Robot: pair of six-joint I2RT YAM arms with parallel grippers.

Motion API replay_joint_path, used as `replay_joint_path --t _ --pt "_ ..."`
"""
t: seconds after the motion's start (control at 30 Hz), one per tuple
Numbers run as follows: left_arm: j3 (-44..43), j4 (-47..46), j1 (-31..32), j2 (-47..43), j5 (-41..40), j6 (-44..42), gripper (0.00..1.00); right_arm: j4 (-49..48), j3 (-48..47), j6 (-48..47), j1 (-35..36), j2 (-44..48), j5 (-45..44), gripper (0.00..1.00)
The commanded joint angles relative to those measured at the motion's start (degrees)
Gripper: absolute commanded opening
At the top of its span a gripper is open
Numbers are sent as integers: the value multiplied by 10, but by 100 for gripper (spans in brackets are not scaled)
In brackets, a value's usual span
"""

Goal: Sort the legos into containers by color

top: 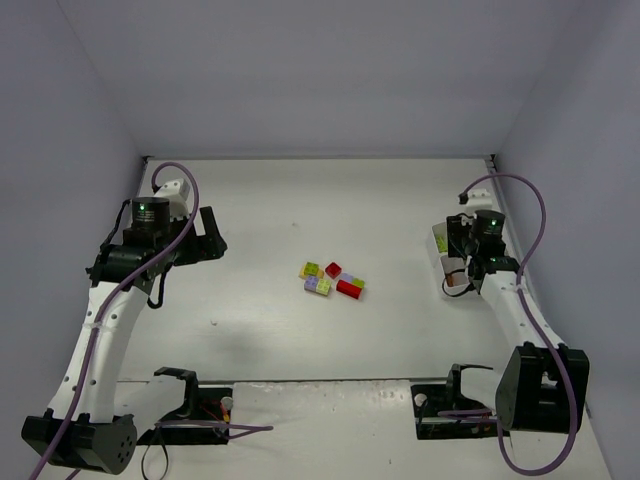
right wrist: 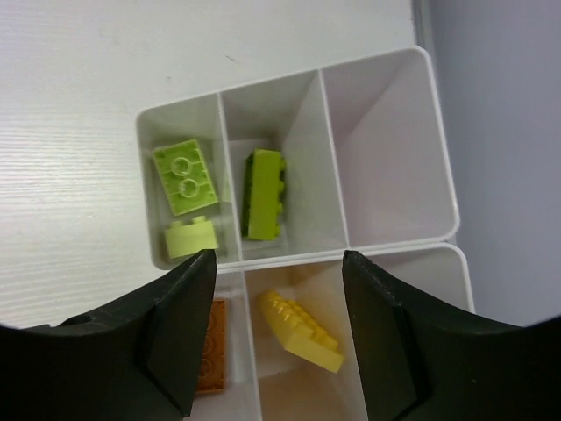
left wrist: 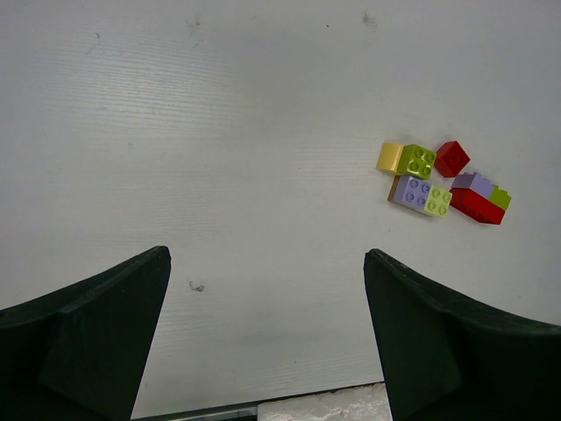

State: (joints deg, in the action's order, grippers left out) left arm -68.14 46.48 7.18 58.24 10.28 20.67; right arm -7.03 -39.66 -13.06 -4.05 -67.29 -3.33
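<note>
Spread and empty, the left gripper [left wrist: 267, 342] hangs short of the loose legos [left wrist: 443, 180] clustered on the table [top: 250, 220], the right gripper [right wrist: 279, 342] over the tray [right wrist: 445, 167]; light, rigid, slick bricks, probably best pinched across flat sides.

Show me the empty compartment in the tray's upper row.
The rightmost compartment, right wrist view; the middle holds one lime brick, the left two.

Brown lego [right wrist: 219, 346] partly behind right tool [right wrist: 277, 263]
</note>
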Motion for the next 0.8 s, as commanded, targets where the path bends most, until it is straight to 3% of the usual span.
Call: replay_joint_path --t 0.0,0.13,0.33,0.5,0.77 --pt "-14 -20 4 -3 2 0 85 -9 -62 19 4 17 107 55" --pt "-13 -20 4 1 2 -2 85 19 -104 23 40 2 175 55" --pt "-6 -19 4 5 1 -2 85 35 -141 44 178 -48 209 60" --pt "3 -17 4 4 -4 -1 85 25 -151 77 284 -105 179 63" --pt "7 -14 4 1 -7 -2 85 1 -154 112 347 -186 165 62"
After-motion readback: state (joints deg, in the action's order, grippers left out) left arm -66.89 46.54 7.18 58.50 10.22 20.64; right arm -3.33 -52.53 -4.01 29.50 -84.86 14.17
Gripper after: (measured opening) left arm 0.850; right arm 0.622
